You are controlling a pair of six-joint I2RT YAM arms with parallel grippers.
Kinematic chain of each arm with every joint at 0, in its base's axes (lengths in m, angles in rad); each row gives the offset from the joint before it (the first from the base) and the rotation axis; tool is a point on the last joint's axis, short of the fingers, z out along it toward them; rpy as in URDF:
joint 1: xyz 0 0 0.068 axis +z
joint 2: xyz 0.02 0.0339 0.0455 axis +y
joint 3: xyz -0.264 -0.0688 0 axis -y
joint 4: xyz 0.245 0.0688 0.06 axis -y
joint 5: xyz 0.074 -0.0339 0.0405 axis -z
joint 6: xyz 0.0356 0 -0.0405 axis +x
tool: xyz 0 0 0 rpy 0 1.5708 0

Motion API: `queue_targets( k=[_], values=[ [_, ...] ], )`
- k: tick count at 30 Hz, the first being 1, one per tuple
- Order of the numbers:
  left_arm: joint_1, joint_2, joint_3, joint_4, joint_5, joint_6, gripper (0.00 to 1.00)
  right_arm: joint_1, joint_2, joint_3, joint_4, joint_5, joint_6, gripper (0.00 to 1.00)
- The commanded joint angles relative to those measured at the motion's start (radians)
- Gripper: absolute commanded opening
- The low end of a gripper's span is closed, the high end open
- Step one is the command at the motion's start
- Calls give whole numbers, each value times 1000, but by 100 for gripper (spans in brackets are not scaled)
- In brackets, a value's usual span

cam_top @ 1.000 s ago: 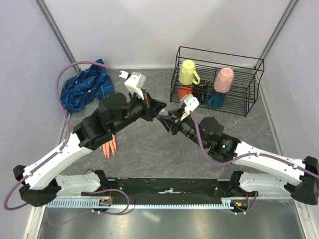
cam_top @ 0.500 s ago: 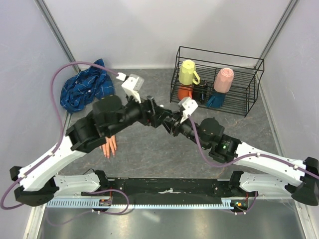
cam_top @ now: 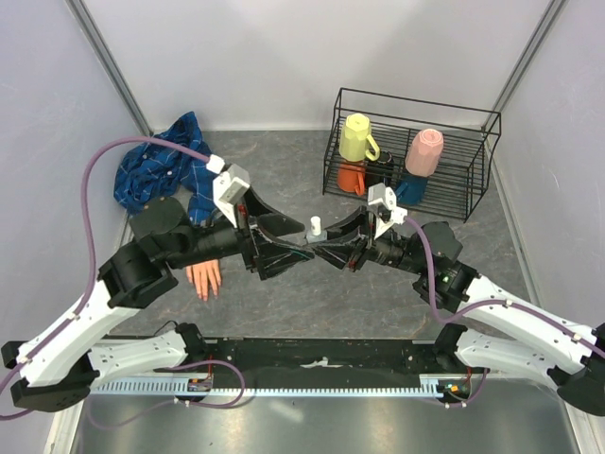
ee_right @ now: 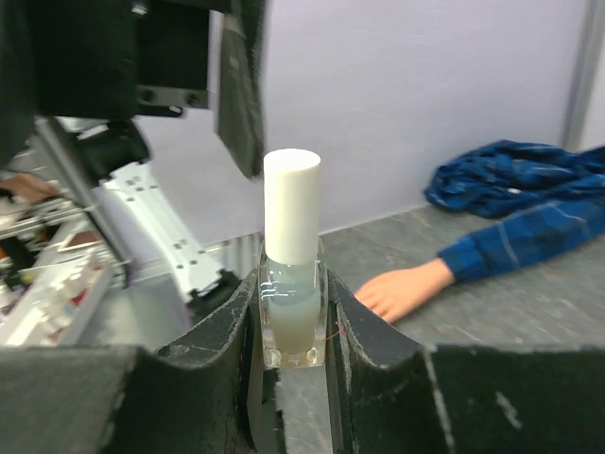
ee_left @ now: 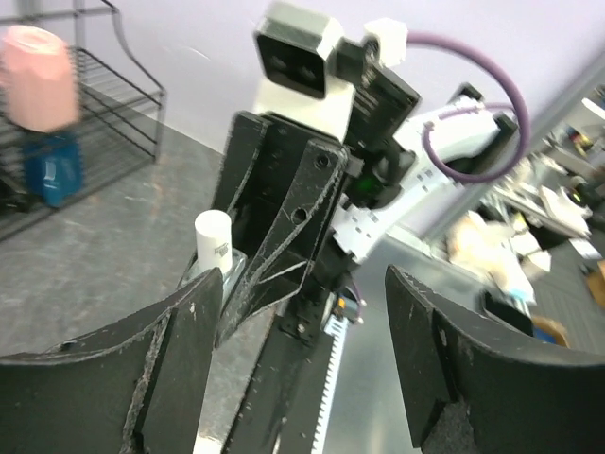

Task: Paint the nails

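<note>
Grey tabletop [cam_top: 284, 161]: the mannequin hand [cam_top: 204, 278] lies at the left beside the left arm [cam_top: 142, 270], its nails [cam_top: 202, 294] too small to make out. Right gripper [ee_right: 291, 312] is clamped on an upright white-capped bottle [ee_right: 291, 227]; left gripper [ee_left: 302, 284] faces it, fingers apart.

Pale peach mannequin hand [cam_top: 204, 278] and blue plaid sleeve [cam_top: 156, 172] on a mottled grey table [cam_top: 284, 161].

White cap over clear glass and a milky, off-white fill for the bottle [ee_right: 291, 284]; thin pale lines across the sleeve's deep blue. Black wire for the rack [cam_top: 452, 161], with a yellow mug [cam_top: 356, 137], pink cup [cam_top: 424, 151], orange cup [cam_top: 351, 176] and blue cup [cam_top: 412, 191]. White shells and black joints on the left arm [cam_top: 85, 317] and right arm [cam_top: 515, 317]; purple for the cables [cam_top: 88, 189].
</note>
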Motion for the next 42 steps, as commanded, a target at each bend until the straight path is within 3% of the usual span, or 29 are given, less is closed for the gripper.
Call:
queue_targets(
  k=[1, 10, 18, 21, 26, 32, 36, 37, 40, 42],
  values=[
    [20, 50, -6, 84, 164, 0, 74, -11, 10, -8, 171, -188, 117, 0],
    [38, 59, -17, 133, 176, -25, 65, -15, 19, -1, 203, -242, 143, 0],
    [52, 90, -20, 139, 205, -40, 67, -20, 41, 3, 227, -289, 167, 0],
    [59, 96, -17, 141, 213, -42, 61, -21, 45, 3, 235, -289, 168, 0],
    [66, 88, -16, 135, 213, -33, 36, -24, 45, 12, 174, -242, 128, 0],
    [66, 111, 4, 75, 57, -3, 2, -9, 61, 52, 1, 40, -16, 0],
    [64, 132, 7, 34, -170, -31, 2, 95, 99, 118, -133, 420, -141, 0],
    [63, 151, 18, 26, -216, -51, 2, 145, 113, 132, -150, 600, -177, 0],
    [55, 223, 81, -41, -397, -71, 2, 205, 177, 161, -155, 849, -208, 0],
    [52, 261, 115, -81, -439, -83, 2, 215, 200, 173, -145, 913, -228, 0]
  ],
)
